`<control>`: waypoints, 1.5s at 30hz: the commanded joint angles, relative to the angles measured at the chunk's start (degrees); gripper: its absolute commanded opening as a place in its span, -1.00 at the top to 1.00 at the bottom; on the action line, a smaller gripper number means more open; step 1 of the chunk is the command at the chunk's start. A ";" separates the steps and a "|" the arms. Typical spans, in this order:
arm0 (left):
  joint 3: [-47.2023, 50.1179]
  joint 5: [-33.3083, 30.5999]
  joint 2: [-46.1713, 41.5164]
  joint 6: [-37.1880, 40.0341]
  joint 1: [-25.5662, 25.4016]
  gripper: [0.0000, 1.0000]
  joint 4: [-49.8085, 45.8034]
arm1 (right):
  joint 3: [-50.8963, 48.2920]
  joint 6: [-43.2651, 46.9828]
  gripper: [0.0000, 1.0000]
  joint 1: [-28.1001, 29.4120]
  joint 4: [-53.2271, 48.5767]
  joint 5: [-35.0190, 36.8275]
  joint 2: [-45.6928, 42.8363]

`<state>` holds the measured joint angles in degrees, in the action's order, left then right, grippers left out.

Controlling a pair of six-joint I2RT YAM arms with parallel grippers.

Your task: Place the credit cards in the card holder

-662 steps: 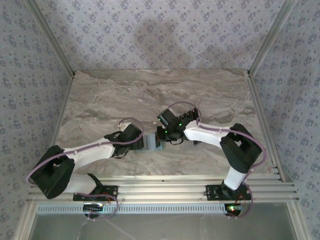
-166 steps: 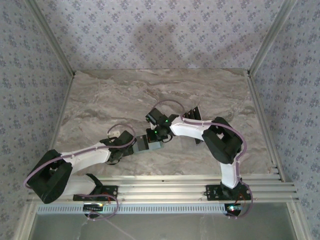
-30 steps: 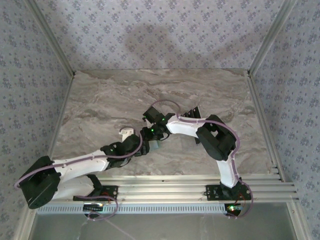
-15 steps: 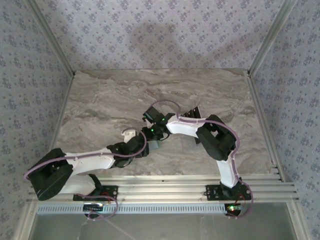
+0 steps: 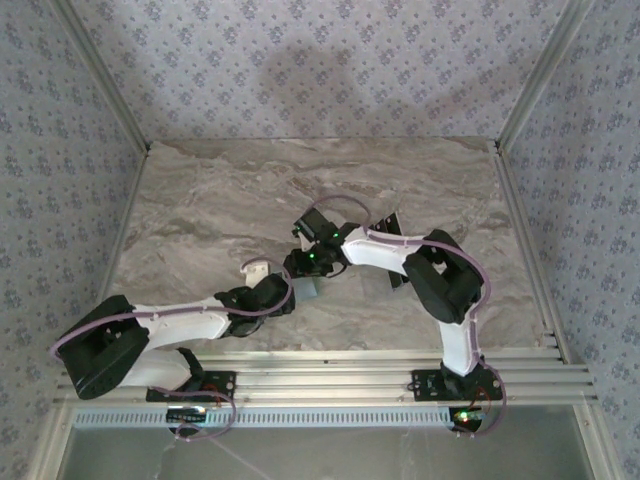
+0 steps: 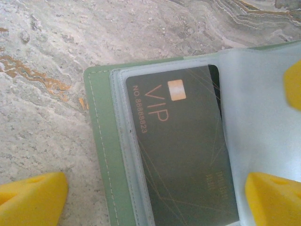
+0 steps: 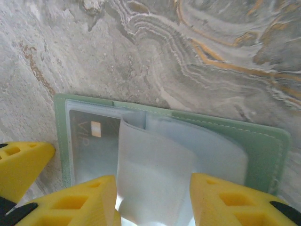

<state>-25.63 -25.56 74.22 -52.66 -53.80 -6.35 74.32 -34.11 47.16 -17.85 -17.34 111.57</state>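
With the left gripper [image 6: 155, 193] spread over the open card holder [image 6: 101, 141] and its sleeved VIP card [image 6: 183, 155], the right gripper [image 7: 153, 200], part open around a clear sleeve [image 7: 150, 169], needed to hold it up steadily.

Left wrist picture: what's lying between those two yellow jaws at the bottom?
In the left wrist view, the open card holder lies between them, with a dark VIP credit card tucked in its clear sleeve.

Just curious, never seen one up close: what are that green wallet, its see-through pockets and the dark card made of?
The card holder looks like matte faux leather, with stitched edges. Its sleeves seem soft, cloudy clear plastic. The credit card looks like dark matte plastic with coppery print.
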 commanded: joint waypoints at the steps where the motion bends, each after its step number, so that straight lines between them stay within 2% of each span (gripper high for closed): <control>1: 1.15 -1.06 0.23 -1.22 -0.34 -0.95 -0.68 | -1.82 -1.00 0.05 -0.47 -0.36 0.72 -2.88; 7: 1.29 -1.07 0.29 -1.21 -0.34 -0.94 -0.76 | -3.37 -1.56 0.05 -0.84 0.87 0.19 -2.79; 23: 1.63 -1.58 -1.88 -0.97 -0.34 -0.94 -1.83 | 0.53 -1.50 0.05 1.72 0.91 -1.20 1.99; 26: 1.76 -2.76 -5.34 -1.21 -0.34 -0.96 -4.19 | 0.73 -1.54 0.05 2.14 0.55 -1.11 1.60; 34: 4.83 -8.83 -25.13 -5.49 -0.17 -1.00 -16.40 | 2.04 -1.53 0.04 4.22 -0.69 -1.03 0.38; 37: 5.49 -9.24 -30.81 -6.47 0.74 -1.00 -19.49 | 3.79 -2.79 -0.03 5.56 -1.33 -0.43 1.21; 45: 5.95 -8.50 -35.46 -6.84 2.08 -0.99 -21.78 | 9.52 -3.58 -0.12 8.81 -3.96 1.52 7.11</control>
<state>-19.68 -32.93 39.35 -58.63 -52.10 -25.74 81.91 -36.67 55.18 -18.37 -17.17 115.81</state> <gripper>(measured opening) 0.997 0.559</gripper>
